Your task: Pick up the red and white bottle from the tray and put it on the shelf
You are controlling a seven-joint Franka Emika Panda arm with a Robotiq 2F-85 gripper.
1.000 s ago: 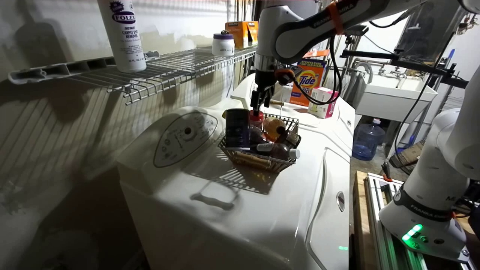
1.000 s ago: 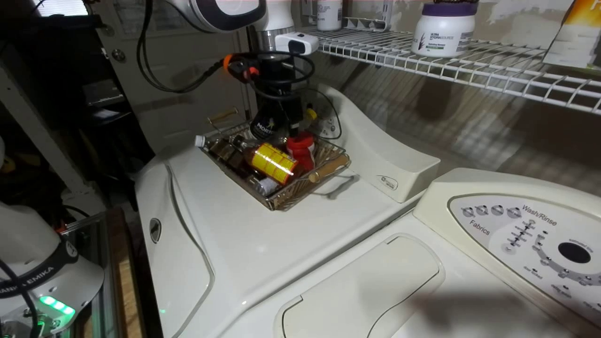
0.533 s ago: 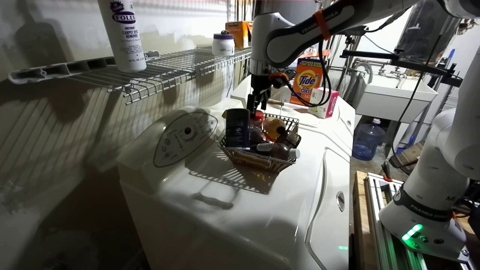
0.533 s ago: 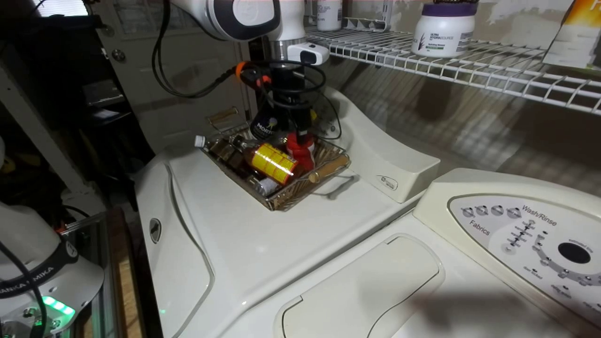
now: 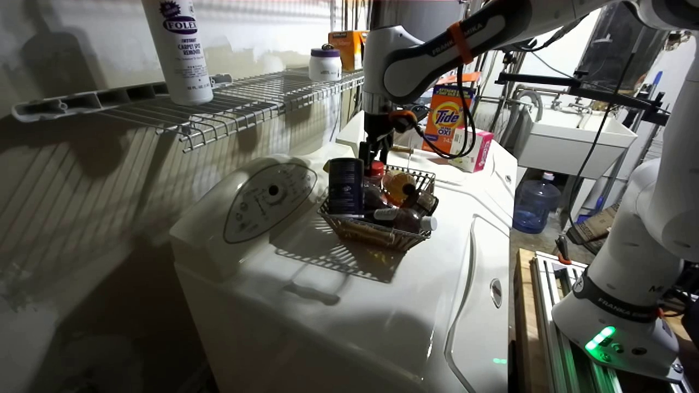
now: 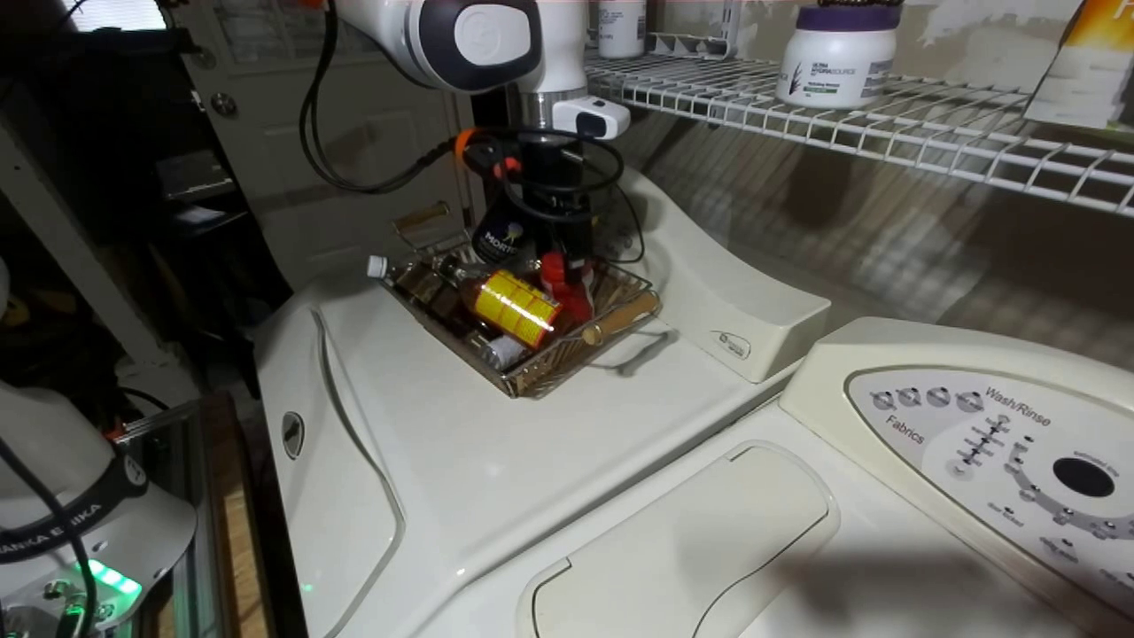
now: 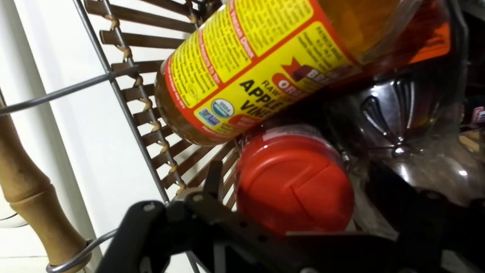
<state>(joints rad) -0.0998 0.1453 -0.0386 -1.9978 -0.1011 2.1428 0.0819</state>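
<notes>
The red and white bottle [image 7: 293, 185] stands in the tray with its red lid facing the wrist camera and a pale label edge showing. It also shows in both exterior views [image 5: 377, 168] [image 6: 580, 305]. My gripper [image 7: 297, 178] is open, with one finger on each side of the red lid; contact cannot be told. In an exterior view the gripper [image 5: 374, 160] points down at the lid. The tray [image 7: 130, 117] is a slatted wire basket on a white washer-type machine, also in an exterior view [image 6: 512, 386]. The white wire shelf [image 6: 886, 146] runs along the wall, above the tray.
A yellow-labelled vinegar bottle [image 7: 242, 76] lies against the red bottle. A dark blue canister [image 5: 345, 188] stands beside it in the tray. The shelf holds a tall white bottle [image 5: 183, 60], a purple-lidded jar [image 6: 837, 62] and an orange carton [image 5: 347, 46]. A Tide box [image 5: 448, 117] stands behind.
My gripper has moved down, and sideways toward the shelf side, so its fingers are now at the red lid. The bottle and tray have not visibly moved.
</notes>
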